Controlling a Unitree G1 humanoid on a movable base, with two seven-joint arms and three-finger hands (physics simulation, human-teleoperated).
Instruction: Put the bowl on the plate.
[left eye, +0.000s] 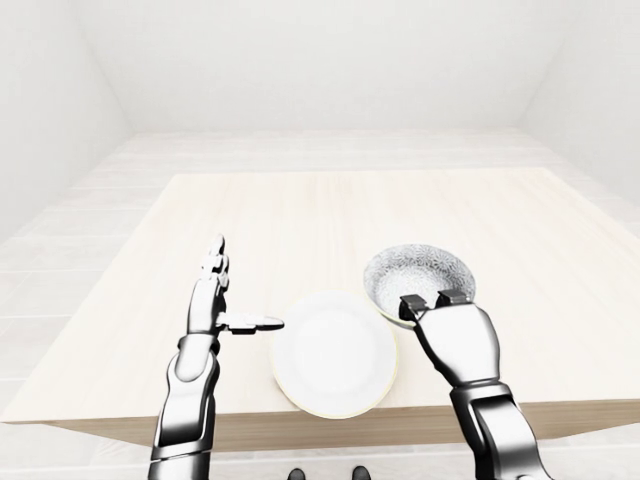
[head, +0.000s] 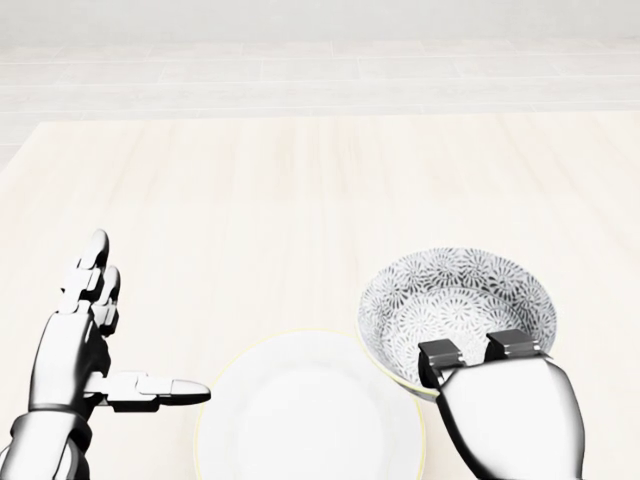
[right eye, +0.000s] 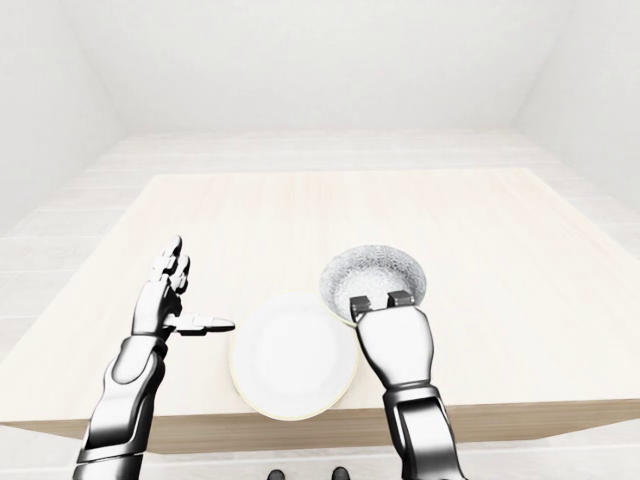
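The right hand (head: 485, 350) is gripping the bowl (head: 455, 305) by its near rim (left hand (head: 95, 345) idling open), needing a leftward carry onto the plate (head: 300, 415).

From my seat, the table (head: 300, 200) reads as pale wood with a fine straight grain and a matt, smooth top. The plate (head: 300, 420) looks like plain white glazed ceramic, smooth, with a soft sheen and a faintly cream rim. The bowl (head: 450, 300) looks ceramic too, its inside covered in a dense grey-on-white floral print. Both hands look like smooth white plastic with black parts: the left hand (head: 75, 340) is white with dark joints, and the right hand (head: 505, 400) has a plain matt white shell with 2 black fingertip blocks (head: 440, 352) hooked over the bowl's rim. The floor (left eye: 330, 145) shows pale matt planks.
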